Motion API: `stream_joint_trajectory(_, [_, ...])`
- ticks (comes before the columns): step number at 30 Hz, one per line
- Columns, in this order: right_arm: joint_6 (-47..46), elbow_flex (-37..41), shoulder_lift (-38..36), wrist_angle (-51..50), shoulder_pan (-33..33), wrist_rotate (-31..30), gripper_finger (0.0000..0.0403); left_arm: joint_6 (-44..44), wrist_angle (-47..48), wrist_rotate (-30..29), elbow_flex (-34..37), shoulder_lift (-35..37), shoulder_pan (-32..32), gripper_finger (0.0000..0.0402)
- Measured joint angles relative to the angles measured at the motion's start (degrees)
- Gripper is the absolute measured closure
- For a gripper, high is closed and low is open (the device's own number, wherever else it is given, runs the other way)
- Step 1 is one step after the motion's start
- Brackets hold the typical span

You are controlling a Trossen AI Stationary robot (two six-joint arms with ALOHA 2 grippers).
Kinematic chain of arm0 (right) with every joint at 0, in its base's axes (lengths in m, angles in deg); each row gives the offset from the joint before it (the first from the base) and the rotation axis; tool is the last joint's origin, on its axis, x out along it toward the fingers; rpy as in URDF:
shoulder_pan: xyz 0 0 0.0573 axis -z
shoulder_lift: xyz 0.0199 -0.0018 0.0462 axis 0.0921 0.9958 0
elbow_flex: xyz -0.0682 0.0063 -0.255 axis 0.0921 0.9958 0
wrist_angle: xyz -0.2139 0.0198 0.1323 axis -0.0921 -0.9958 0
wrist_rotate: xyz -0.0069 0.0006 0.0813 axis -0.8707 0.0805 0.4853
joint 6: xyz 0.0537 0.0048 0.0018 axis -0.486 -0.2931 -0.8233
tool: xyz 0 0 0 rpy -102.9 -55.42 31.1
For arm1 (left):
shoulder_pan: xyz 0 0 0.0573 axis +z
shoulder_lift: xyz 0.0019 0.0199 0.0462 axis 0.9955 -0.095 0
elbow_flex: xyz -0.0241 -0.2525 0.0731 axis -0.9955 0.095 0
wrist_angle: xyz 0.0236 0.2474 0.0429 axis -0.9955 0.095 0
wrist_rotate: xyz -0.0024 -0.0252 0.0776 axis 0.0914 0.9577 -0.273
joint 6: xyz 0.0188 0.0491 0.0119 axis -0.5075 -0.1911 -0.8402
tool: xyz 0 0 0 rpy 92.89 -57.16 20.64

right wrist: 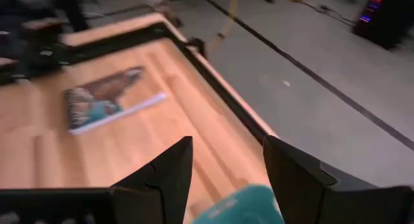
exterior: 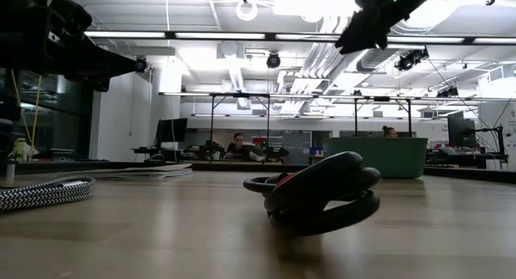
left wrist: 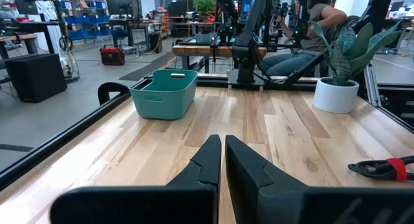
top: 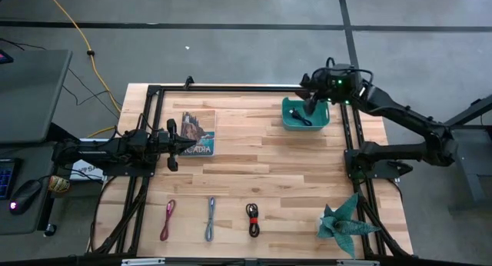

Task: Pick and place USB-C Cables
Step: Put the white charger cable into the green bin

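While right gripper hovers spread above bin, seemingly empty-fingered.

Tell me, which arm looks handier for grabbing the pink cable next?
Probably the left. Its gripper is shut and idle beside the book, on the pink cable's side. The right gripper is open over the teal bin, farther away.

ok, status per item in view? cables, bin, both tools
Teal plastic bin: upright, holds black coiled cable.
Magenta-pink folded cable: on table.
Light blue-grey folded cable: on table.
Red-and-black coiled cable: on table.
Right tool: open, above bin.
Left tool: shut, empty.
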Motion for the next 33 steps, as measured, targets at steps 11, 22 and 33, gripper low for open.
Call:
stream_joint_trajectory(11, [-0.9,0.0,0.0,1.5,-0.6,9.7,0.0221,0.0,0.0,0.0,0.0,0.0,0.0,0.0396])
stream_joint_trajectory(22, [-0.7,0.0,-5.2,1.4,-14.2,21.2,0.0221,0.0,0.0,0.0,0.0,0.0,0.0,0.0396])
stream_joint_trajectory(33, [-1.1,0.0,-16.8,-1.2,-23.3,12.4,0.0221,0.0,0.0,0.0,0.0,0.0,0.0,0.0396])
